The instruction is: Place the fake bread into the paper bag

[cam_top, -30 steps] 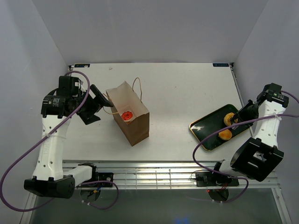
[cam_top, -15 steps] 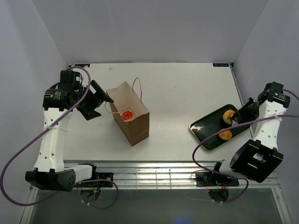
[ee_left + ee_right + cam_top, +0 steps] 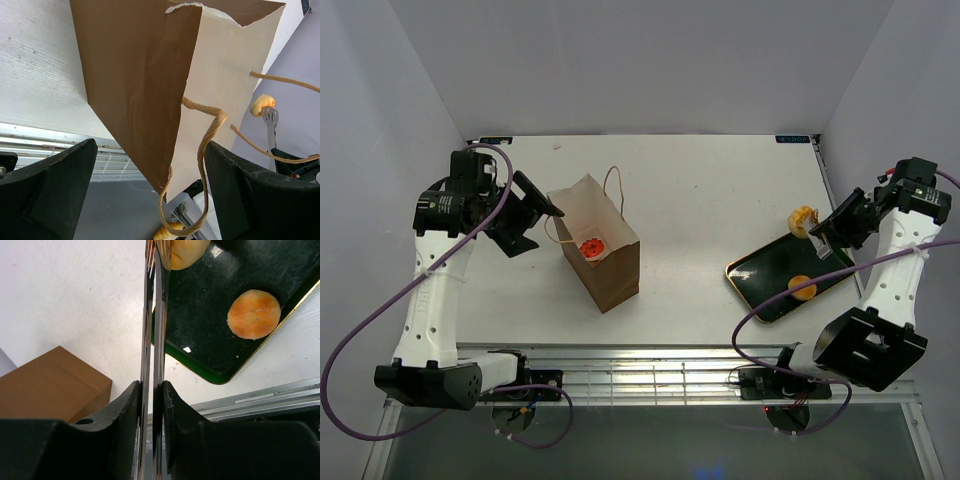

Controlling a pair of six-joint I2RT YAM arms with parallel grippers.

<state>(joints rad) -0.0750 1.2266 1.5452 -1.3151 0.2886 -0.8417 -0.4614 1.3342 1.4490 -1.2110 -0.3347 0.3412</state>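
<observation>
Right tool (image 3: 812, 227) tips pinch golden bun (image 3: 802, 217) aloft.

Bright even light on the white desk (image 3: 720, 190), soft short shadows, small glint on the tray (image 3: 200, 305) beside the right hand (image 3: 154, 254).

This is a robotics lab test cell: a bare white counter (image 3: 720, 190) carries a paper bag (image 3: 605, 262), with plain pale walls (image 3: 640, 60) behind the bag and to both sides of it. In front of the bag, a left arm (image 3: 432, 290) and a right arm (image 3: 895, 265) are bolted to a slotted metal rail (image 3: 650, 375), trailing loose purple cables (image 3: 382, 315). The only goods are props: the bag with a red-topped fake pastry inside, and fake bread (image 3: 803, 288) on a tray (image 3: 765, 270) to its right.
</observation>
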